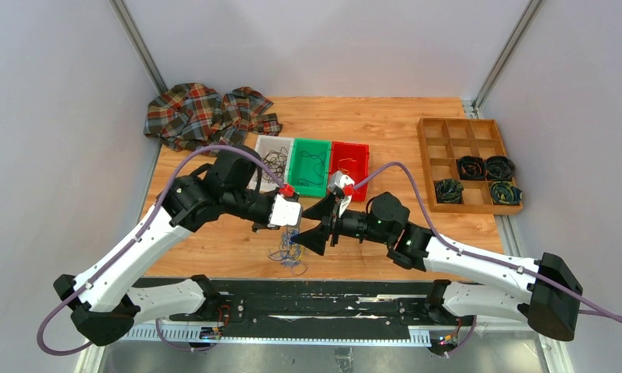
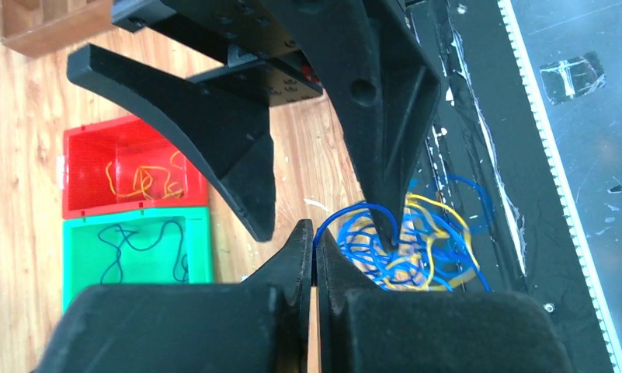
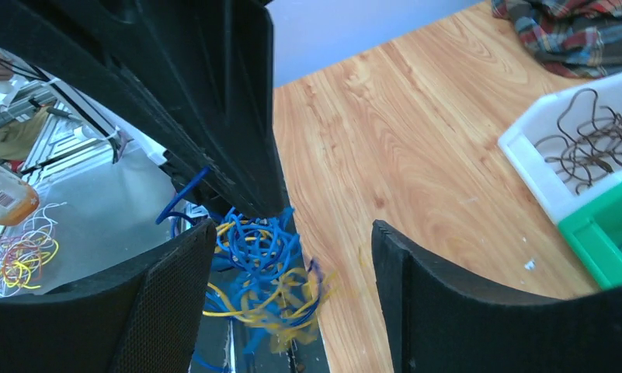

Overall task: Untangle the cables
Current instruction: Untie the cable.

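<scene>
The left gripper (image 2: pixel 314 247), jaws pressed together, pinches a blue loop of the cables (image 2: pixel 404 245) at the table's near edge. The right gripper (image 3: pixel 292 227) gapes wide, one finger poking into the clump. The white bin (image 1: pixel 275 140) holds dark wires, the green bin (image 1: pixel 311 141) a black wire, the red bin (image 1: pixel 349 145) yellow-orange wire, and the wooden tray (image 1: pixel 459 121) four dark coils (image 1: pixel 472 166).

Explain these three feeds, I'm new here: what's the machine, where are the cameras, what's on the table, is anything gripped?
Two robot arms stand at the near edge of the table, each ending in a two-finger pincer. The wide picture looks down from above and behind; the other two come from wrist cameras. At the front edge lie the cables, a blue and yellow clump. Behind: a white bin, green bin and red bin holding loose wires, a cloth, a tray with dark coils. The left pincer is shut on a blue loop of the clump. The right pincer is open, one fingertip at the clump.
</scene>
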`<state>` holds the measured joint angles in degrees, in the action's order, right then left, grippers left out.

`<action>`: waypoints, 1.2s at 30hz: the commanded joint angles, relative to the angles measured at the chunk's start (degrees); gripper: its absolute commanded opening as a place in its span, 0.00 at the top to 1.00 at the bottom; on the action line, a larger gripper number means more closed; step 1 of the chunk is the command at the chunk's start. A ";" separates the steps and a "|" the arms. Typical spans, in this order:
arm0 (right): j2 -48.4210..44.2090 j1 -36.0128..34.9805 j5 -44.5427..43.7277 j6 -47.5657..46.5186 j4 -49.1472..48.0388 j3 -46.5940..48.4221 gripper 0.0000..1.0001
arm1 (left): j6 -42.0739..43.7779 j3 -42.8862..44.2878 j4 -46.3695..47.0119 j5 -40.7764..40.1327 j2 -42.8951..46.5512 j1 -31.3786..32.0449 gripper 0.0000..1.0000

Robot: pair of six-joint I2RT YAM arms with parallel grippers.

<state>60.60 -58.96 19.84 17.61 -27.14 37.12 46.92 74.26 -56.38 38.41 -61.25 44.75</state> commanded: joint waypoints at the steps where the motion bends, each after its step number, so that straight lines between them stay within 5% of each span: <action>1: 1.72 -2.40 -2.12 -2.05 -7.56 0.62 0.27 | -0.33 3.13 0.22 1.64 0.71 0.97 0.99; 11: 8.86 -5.72 -13.10 -5.09 -19.04 -0.12 0.28 | -6.34 7.04 0.22 5.54 1.25 1.38 0.99; 19: 11.69 -6.17 -20.57 -5.66 -19.05 -2.41 0.37 | -8.08 12.83 0.22 8.95 0.47 1.39 0.99; 36: -0.71 -5.99 -36.76 -3.92 -13.52 -21.04 0.44 | -7.56 29.18 0.31 7.44 -1.15 1.39 1.00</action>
<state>63.09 -64.31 -11.51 13.47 -42.83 18.74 38.20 99.85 -56.71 47.31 -61.84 45.58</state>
